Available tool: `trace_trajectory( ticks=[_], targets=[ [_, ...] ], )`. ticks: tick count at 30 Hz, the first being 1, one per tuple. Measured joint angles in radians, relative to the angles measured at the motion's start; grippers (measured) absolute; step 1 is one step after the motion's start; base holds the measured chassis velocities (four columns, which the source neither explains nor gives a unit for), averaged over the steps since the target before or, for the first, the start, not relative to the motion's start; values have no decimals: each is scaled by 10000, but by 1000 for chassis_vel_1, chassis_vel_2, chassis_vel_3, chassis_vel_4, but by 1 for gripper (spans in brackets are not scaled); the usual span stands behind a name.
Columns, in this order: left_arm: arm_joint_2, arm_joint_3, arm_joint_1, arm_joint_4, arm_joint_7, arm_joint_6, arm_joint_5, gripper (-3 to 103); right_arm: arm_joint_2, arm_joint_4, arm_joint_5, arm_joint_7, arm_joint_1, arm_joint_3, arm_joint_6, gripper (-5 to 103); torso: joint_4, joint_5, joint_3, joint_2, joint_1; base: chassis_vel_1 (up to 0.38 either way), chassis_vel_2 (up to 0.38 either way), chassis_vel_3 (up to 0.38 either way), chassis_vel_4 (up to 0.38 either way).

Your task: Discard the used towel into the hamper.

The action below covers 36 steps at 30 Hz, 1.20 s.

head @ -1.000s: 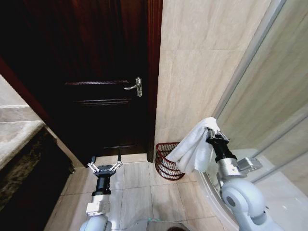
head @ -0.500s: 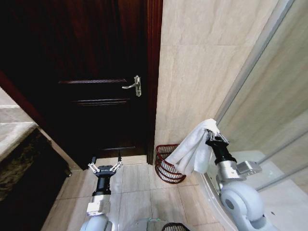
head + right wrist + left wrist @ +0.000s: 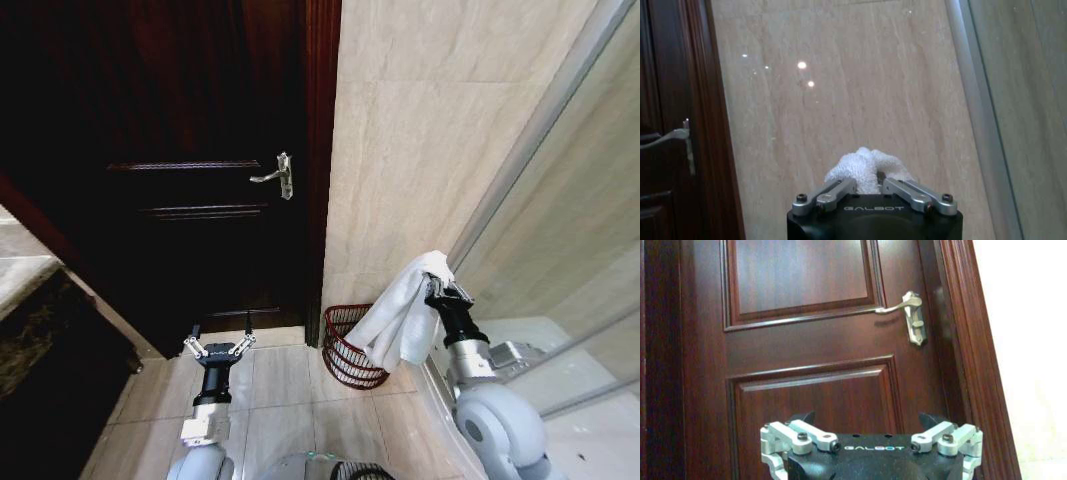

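1. Right gripper (image 3: 441, 288) is raised on the robot's right side, in front of the beige tiled wall (image 3: 420, 130), close to the metal frame of the glass shower screen (image 3: 530, 140).
2. Its fingers are clamped together on a white towel (image 3: 400, 320). In the right wrist view the two fingers (image 3: 833, 192) pinch a bunched tuft of towel (image 3: 867, 170) that sticks up between them.
3. From the head view, most of the towel hangs down and to the left of the gripper in loose folds, clear of the floor.
4. Hamper (image 3: 350, 345): a small round dark red wire basket standing on the pale floor tiles (image 3: 285, 400), at the foot of the tiled wall and just right of the dark wood door frame (image 3: 322, 150).
5. The hanging end of the towel overlaps the hamper's right rim in the head view; whether cloth touches wire, cannot tell. The gripper itself sits higher than the hamper and to its right.
6. Left gripper (image 3: 218, 348) is held low on the left, above the floor tiles, pointing at the dark wood door (image 3: 200, 150). Its fingers are spread wide apart with nothing between them.
7. Left wrist view: left gripper (image 3: 870, 432) faces the door panels, with the silver door handle (image 3: 907, 307) higher up near the frame.
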Motion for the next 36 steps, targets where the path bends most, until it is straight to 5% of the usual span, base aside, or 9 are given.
trace_trajectory(
  ticks=[19, 36],
  targets=[
    [2, -4, -61, 26, -29, -3, -55, 100, 279, 33, -267, -159, -402, -25, 196, 3, 0, -1, -482, -821, -339, -59, 57, 63, -51],
    [65, -11, -117, 143, -52, 20, -139, 100, 311, 462, -549, -47, -277, -70, 150, 3, 1, 0, -498, -835, -337, -52, 67, 55, -53]
  ],
)
